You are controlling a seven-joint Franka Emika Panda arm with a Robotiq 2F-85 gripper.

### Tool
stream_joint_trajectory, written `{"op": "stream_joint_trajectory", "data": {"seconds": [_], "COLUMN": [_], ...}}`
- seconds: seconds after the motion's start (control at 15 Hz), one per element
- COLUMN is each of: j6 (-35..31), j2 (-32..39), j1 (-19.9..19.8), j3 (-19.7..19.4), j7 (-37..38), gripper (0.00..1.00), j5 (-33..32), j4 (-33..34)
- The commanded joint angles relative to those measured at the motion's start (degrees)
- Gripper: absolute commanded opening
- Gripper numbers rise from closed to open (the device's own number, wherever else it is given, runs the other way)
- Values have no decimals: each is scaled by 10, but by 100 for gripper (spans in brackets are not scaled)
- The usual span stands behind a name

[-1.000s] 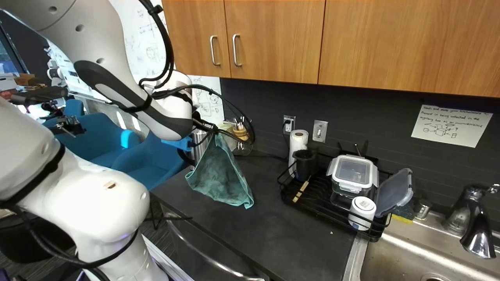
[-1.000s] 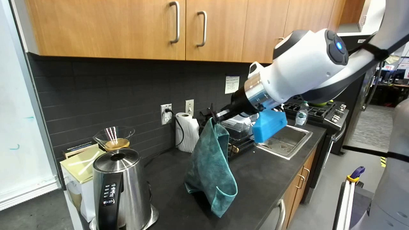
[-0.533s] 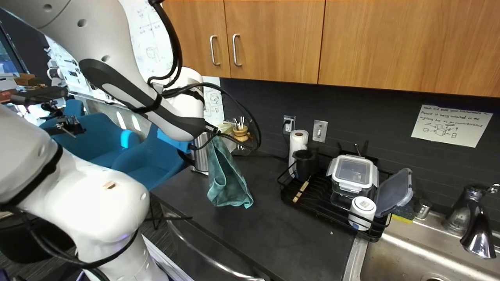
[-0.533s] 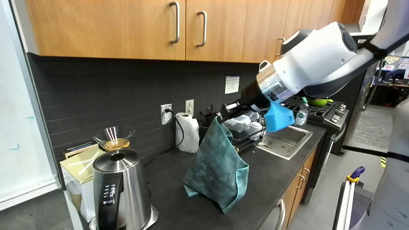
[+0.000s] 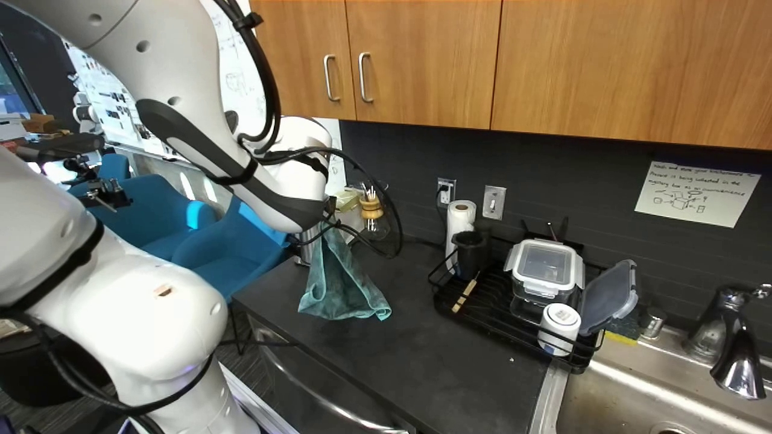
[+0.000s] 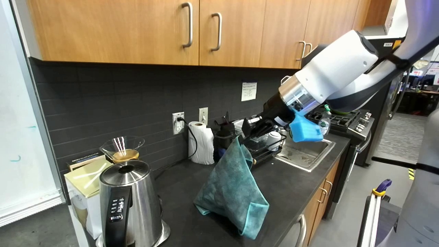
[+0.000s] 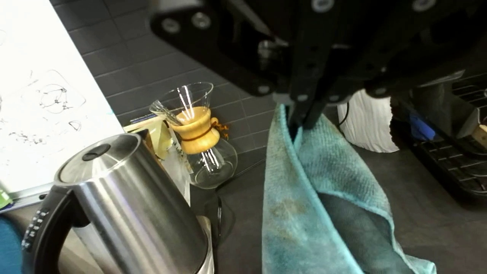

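Pinching a blue-green cloth (image 6: pixel 231 188) by its top, the claw (image 7: pixel 301 121) has its two tips pressed in on it. The cloth hangs over the dark counter (image 6: pixel 180 206), near the silver kettle (image 6: pixel 144 202) and to the kettle's right in an exterior view. So getting hold of the cloth looks done to me. Letting go is not done yet. Its low edge is close to the counter, but I can't tell if it touches. The cloth looks soft, pointy at the top and wide at the bottom, a bit like a tent. It is folded over, with a brighter edge, and the wrist view shows brown spots (image 7: pixel 289 207) on it, like dirt. Farther from the kettle, a white paper roll (image 6: pixel 200 145) stands upright. Farther from the kettle than that is a black rack (image 5: pixel 491 307) with a lidded box (image 5: pixel 546 265) and a white jar (image 5: pixel 560 328) in it. The metal sink (image 5: pixel 609 398) is farther from the kettle still.
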State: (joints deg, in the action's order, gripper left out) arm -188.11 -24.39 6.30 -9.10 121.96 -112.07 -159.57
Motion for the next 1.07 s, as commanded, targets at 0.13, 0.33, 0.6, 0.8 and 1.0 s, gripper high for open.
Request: {"op": "stream_joint_trajectory", "data": {"seconds": [0.13, 0.33, 0.6, 0.8, 1.0], "j6": [5, 34, 68, 87, 101], "j2": [33, 65, 123, 155, 173], "j1": [-37, -76, -118, -129, -126], "j3": [31, 69, 106, 114, 114], "j7": [0, -10, -68, -126, -172], "gripper": [0, 0, 0, 0, 0], "j5": [5, 14, 55, 107, 151], "j4": [0, -1, -2, -3, -2]}}
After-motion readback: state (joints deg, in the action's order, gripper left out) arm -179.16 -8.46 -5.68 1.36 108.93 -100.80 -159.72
